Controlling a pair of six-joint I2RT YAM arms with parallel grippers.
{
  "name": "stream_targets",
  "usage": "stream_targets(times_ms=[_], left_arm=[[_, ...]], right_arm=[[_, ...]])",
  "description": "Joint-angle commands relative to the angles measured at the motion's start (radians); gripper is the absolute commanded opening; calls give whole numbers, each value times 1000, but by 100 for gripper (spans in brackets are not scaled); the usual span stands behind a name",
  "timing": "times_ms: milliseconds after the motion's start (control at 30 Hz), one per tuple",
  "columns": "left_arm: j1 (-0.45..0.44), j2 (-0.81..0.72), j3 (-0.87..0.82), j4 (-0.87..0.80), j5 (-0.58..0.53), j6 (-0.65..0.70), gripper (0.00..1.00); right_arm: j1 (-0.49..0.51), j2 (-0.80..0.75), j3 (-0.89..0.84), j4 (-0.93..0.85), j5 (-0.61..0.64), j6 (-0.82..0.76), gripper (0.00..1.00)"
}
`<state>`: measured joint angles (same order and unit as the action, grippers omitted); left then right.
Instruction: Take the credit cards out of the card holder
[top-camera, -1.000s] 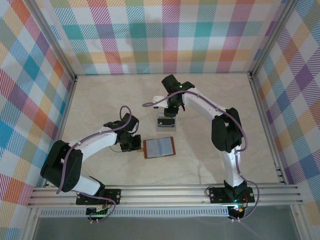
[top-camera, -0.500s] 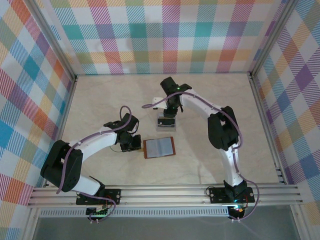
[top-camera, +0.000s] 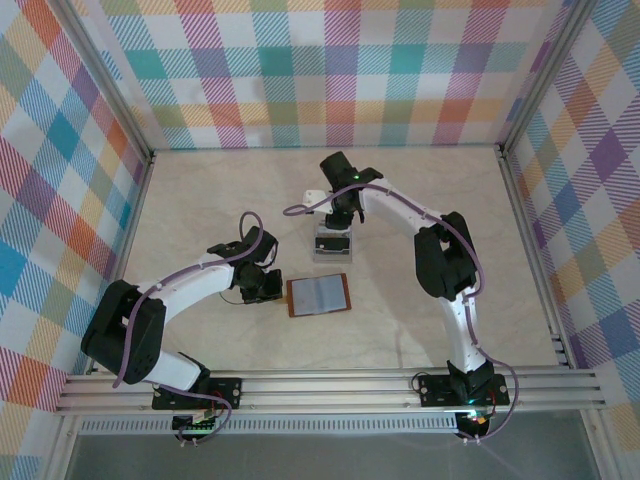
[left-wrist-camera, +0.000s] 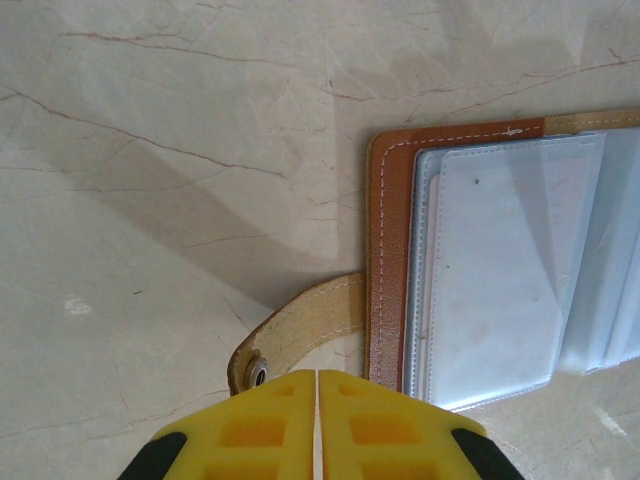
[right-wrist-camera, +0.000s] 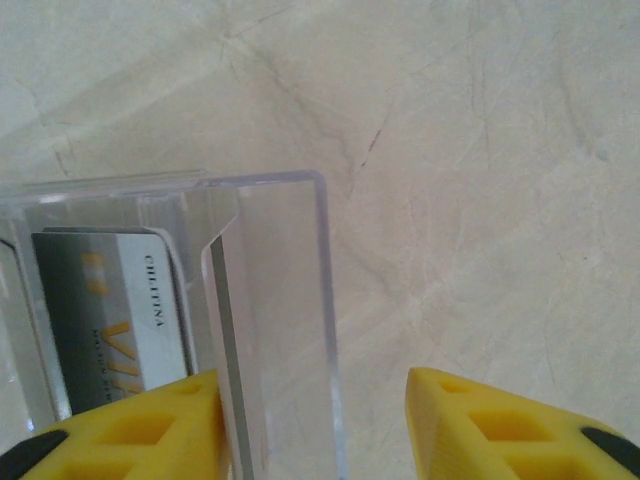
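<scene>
The left tool (top-camera: 266, 287) sits left of the surface's (top-camera: 200, 210) middle with its yellow fingers (left-wrist-camera: 260, 430) pressed together and nothing between them. In the left wrist view their tips are at the end of the snap tab (left-wrist-camera: 300, 330); whether they touch it I cannot tell. Just right of that tool the card holder (top-camera: 318, 295) lies open and flat near the middle of the surface, a little toward the near edge, its brown leather border framing clear pale sleeves (left-wrist-camera: 500, 270). Whether the sleeves hold anything is not clear. Beyond it, toward the far edge, stands a clear plastic tray (top-camera: 332, 250) with a credit card (right-wrist-camera: 110, 300), grey with gold lettering, inside it. The right tool (top-camera: 338, 215) hangs over the tray's far side with its fingers apart, gripping nothing. In the right wrist view the tray's corner wall (right-wrist-camera: 325, 300) rises between its fingers, and a thin pale slab (right-wrist-camera: 225, 340) stands on edge just beside the left one.
</scene>
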<state>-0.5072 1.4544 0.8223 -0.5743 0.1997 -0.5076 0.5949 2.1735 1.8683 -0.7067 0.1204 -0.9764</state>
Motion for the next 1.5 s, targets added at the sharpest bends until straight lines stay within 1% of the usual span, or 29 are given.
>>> stream_targets(times_ms=[0,133,533,800,1000,1133,1467], left_arm=[[12,9,18,-20,2,6,10],[12,7,15,-20,2,5,10],[12,0,17,-17,7,8,10],[12,-1,25,-24,6,15,10],[12,5,22,-21,4,14,10],[12,9,21,-20,6,14,10],[12,2,18,-27,0,14,10]], right_arm=[[-6,-17,33,40,17,15,48],[-6,-17,35,66,38,21,48],[-6,-57,35,93,11,41,49],[-6,-22,49,165,80,55,49],[-6,24,82,110,78,37,49],[-6,32,76,77,43,39,49],[-6,53,72,49,12,41,49]])
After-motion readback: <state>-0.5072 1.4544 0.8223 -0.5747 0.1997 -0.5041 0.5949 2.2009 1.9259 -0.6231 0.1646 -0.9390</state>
